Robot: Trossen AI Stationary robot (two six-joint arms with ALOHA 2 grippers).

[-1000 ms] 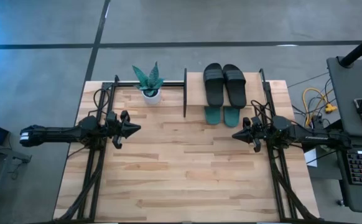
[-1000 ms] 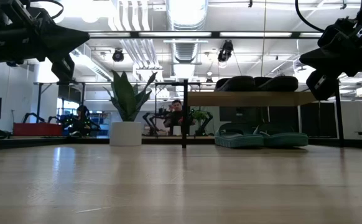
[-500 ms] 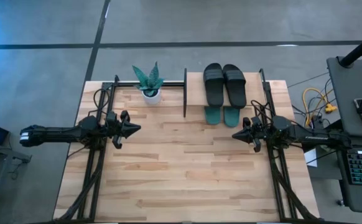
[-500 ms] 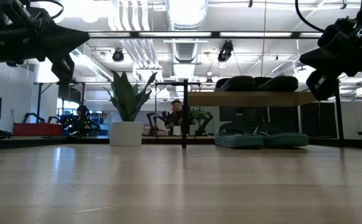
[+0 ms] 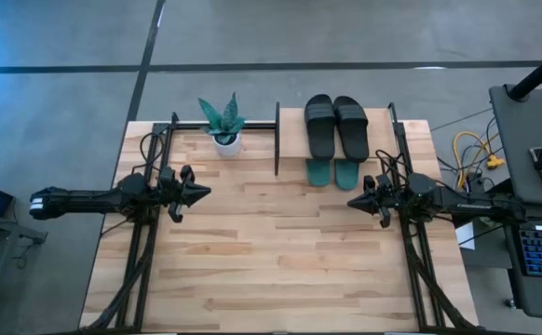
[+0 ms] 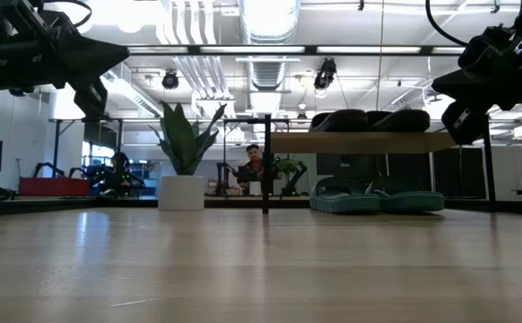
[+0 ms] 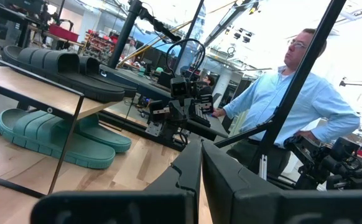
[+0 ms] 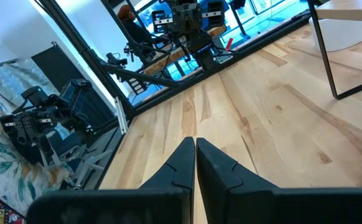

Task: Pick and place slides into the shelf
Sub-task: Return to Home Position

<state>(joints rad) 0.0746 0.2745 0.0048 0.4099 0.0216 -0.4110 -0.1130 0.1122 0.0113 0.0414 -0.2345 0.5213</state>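
The shelf [image 5: 334, 140] stands at the table's far edge, right of centre. The black slides [image 5: 335, 125] lie side by side on its wooden top board; the teal slides [image 5: 333, 172] rest on the level below, heels sticking out toward the near side. In the low view the black slides [image 6: 373, 120] sit above the teal slides [image 6: 378, 201]. My left gripper [image 5: 204, 193] hovers shut over the table's left part, pointing right. My right gripper [image 5: 353, 201] hovers shut over the right part, pointing left, just near of the shelf. The left wrist view shows both pairs [image 7: 56, 134].
A potted plant [image 5: 223, 124] in a white pot stands at the far edge, left of the shelf. A black post [image 5: 277, 140] rises between plant and shelf. The wooden tabletop [image 5: 271, 251] lies bare between the arms. A person [image 7: 293, 106] stands beyond the table's right side.
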